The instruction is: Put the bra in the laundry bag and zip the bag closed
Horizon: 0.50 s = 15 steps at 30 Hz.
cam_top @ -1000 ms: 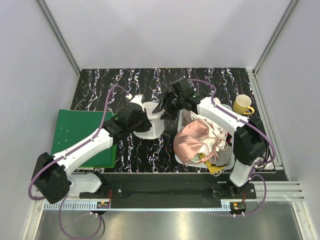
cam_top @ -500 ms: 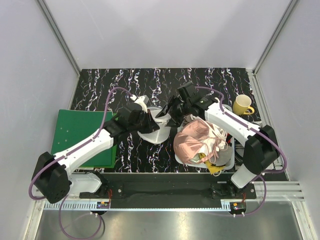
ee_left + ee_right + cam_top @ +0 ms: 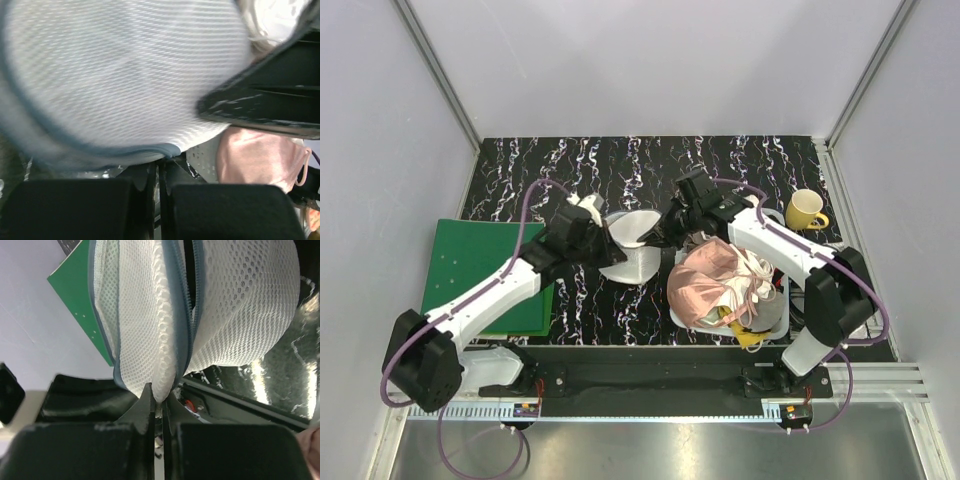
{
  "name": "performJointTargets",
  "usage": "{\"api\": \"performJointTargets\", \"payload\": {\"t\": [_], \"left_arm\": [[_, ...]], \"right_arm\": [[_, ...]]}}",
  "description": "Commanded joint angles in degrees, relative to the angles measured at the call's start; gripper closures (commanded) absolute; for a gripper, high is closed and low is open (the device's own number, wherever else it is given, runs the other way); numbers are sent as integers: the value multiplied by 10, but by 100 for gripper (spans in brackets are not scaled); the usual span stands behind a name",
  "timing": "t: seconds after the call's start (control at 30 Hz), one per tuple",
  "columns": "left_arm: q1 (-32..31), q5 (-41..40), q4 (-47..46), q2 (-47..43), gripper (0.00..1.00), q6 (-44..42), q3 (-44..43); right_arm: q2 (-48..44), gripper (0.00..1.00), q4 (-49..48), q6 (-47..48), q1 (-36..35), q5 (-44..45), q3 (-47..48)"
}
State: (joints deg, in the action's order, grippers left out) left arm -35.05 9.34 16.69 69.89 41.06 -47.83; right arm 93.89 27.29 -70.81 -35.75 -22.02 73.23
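Note:
The white mesh laundry bag (image 3: 632, 250) hangs folded between my two grippers, just left of the basket. My left gripper (image 3: 595, 238) is shut at the bag's left side. In the left wrist view the bag (image 3: 115, 75) fills the top, and its blue-grey rim meets my shut left gripper (image 3: 159, 172). My right gripper (image 3: 668, 230) holds the bag's right side. In the right wrist view my right gripper (image 3: 159, 397) is shut on a pinched fold of the bag (image 3: 235, 300), beside the blue-grey zip band (image 3: 186, 315). The bra is hidden.
A white basket (image 3: 775, 318) at the right holds a shiny pink garment (image 3: 705, 280) and pale cloth. A yellow mug (image 3: 805, 210) stands behind it. A green board (image 3: 480, 265) lies at the left under my left arm.
My right gripper has come in from the bag's far side and closed on a fold of the mesh. The bag has shifted slightly toward the basket and folded up between both grippers.

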Motion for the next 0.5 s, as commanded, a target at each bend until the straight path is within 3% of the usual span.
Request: {"api": "performJointTargets", "payload": {"t": [0.0,0.13,0.37,0.4,0.47], "left_arm": [[92,13,52,-33,100,-20,25],[140,48,74,-36,100,-69,19],[130,132,38,-8,100,-56,0],[126,132,30,-9,100,-43,1],[115,135,8,-13,100,-28,7]], "right_arm": [[1,100,4,101,31,-7,2],[47,100,0,207,47,-43,53],[172,100,58,310,46,-90,246],[185,90,95,326,46,-89,271],[226,56,160,347,46,-64,350]]}}
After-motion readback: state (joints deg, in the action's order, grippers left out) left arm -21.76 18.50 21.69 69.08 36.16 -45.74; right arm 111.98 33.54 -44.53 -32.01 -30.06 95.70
